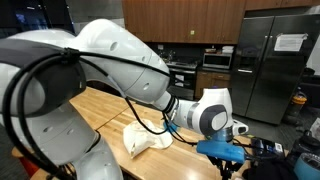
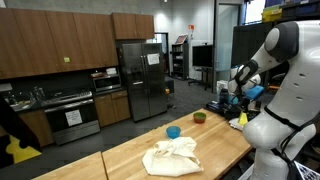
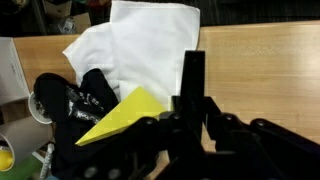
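**Risk findings: tool above a crowded tabletop, yellow piece at the finger**

We find the tool (image 3: pixel 192 75) hanging above the wooden tabletop (image 3: pixel 260 60), with no contact with it that we can see. The wrist view shows one dark finger standing upright. Its partner is lost against the tool's dark body, but the jaws stand nearly closed; we cannot tell whether anything sits between them.

Nearest the tool is a yellow piece (image 3: pixel 125 118), a flat wedge just beside that finger. A black object (image 3: pixel 75 100) lies on the same side, touching or overlapping the wedge. Ahead of the tool, beyond both, a white cloth (image 3: pixel 140 40) lies loosely bunched on the tabletop. In an exterior view a blue bowl (image 2: pixel 173 131) and a reddish bowl (image 2: pixel 199 117) stand near the cloth, apart from it.

We judge the hazards as follows:

- **Crowding.** The black object lies so close that a descent here could catch or shove it.
- **Flat stock.** The yellow piece looks thin. We cannot tell whether the fingers have hold of it.
- **Limp material.** A pinch on the cloth may gather only a fold. The rest would trail and could sweep the bowls.
- **Poor sight.** The fingertips are hidden in the wrist view, so alignment is hard to verify and a misplaced closure is more likely.
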Action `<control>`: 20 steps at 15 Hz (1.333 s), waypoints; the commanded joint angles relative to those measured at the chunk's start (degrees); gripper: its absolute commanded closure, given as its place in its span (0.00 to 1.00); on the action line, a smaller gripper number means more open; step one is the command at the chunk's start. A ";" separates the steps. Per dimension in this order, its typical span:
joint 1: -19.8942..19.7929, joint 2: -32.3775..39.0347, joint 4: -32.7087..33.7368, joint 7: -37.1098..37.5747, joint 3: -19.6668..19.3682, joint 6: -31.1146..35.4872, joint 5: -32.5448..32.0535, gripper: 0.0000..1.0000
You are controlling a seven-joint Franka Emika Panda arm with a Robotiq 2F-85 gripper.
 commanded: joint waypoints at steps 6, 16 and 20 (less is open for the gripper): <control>0.33 -0.08 0.11 0.00 -0.28 -0.24 -0.02 0.75; 0.25 -0.16 0.03 0.03 -0.31 -0.30 -0.10 0.94; -0.34 -0.20 1.34 2.12 0.92 -2.03 -3.77 0.94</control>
